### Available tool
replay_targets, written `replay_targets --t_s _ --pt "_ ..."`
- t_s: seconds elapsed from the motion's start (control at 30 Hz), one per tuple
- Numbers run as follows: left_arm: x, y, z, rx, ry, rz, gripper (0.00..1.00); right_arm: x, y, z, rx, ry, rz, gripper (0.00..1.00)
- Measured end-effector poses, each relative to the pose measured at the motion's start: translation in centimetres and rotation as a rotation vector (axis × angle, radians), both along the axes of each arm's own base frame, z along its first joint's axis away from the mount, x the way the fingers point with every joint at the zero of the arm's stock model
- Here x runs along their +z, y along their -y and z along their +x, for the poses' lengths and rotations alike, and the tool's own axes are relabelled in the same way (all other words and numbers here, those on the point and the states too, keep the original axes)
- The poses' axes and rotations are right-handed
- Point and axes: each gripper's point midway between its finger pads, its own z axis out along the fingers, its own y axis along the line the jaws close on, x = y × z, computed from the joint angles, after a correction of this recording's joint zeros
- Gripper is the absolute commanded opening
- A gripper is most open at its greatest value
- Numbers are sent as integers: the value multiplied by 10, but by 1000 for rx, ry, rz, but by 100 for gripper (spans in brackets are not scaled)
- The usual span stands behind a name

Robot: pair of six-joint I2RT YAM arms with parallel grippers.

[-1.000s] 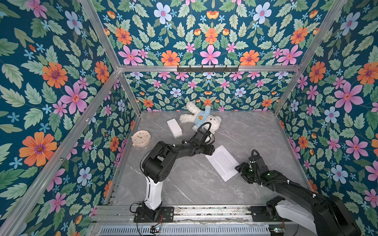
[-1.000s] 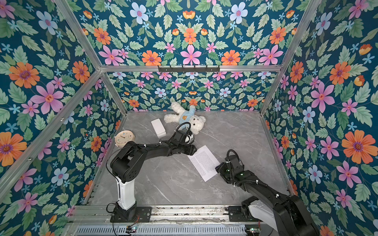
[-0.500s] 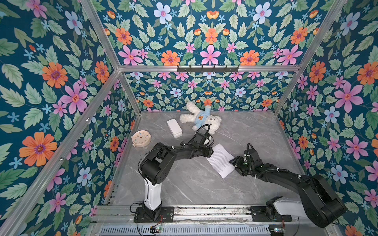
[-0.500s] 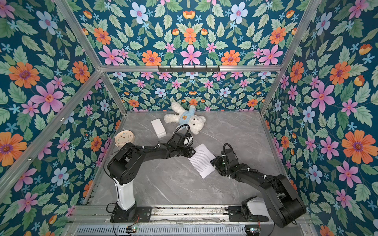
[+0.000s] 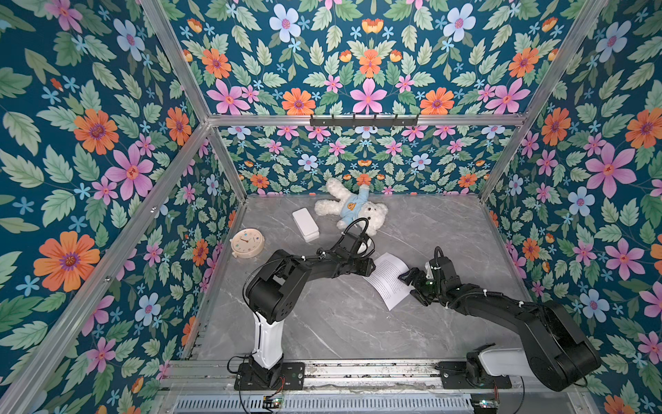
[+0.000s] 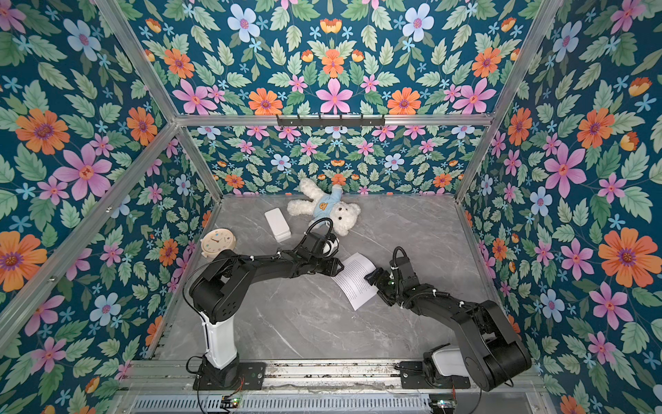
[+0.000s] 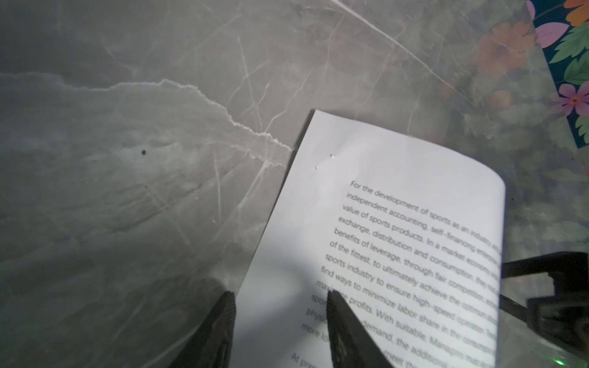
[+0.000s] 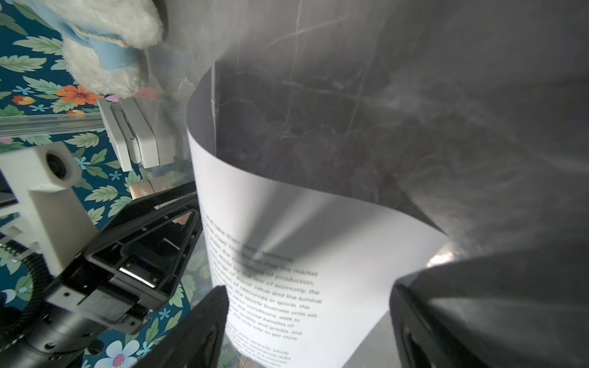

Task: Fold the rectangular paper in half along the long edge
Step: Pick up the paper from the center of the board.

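The rectangular paper [image 5: 388,279] [image 6: 356,279] lies printed side up on the grey marble table between both arms. Its side nearest the right arm curls up off the table [image 8: 287,223]. My left gripper [image 5: 370,267] [image 7: 280,299] is open and low at the paper's other long edge. One of its fingertips [image 7: 334,302] is over the text and the other is on bare table beside the sheet. My right gripper [image 5: 408,285] [image 8: 310,306] is open wide. The curled sheet stands between its fingers, and I see neither pad pressing on it.
A white teddy bear [image 5: 353,211] in a blue shirt lies at the back. A thick white box [image 5: 305,224] sits to its left and a round cream clock [image 5: 247,243] by the left wall. Floral walls enclose the table on three sides.
My right gripper moved in toward the left arm, pushing the paper's edge up into a curl, then opened wider. My left gripper's jaws narrowed a little and stayed at the paper's edge.
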Motion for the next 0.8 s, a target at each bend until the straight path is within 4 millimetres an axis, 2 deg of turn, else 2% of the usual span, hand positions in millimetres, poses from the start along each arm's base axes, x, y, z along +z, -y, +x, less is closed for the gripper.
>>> replay_targets --t_s 0.17,0.4,0.57,0.8 --pt "0 3 0 -8 -2 -9 50 2 -6 8 31 25 14 89" --pt "0 8 -3 -26 -5 -20 50 8 -25 21 123 66 68 95" --pt "-1 20 -11 -57 -4 -27 50 11 -31 22 156 82 83 99" --pt "-1 28 -17 -90 2 -18 50 12 -34 23 172 87 91 99"
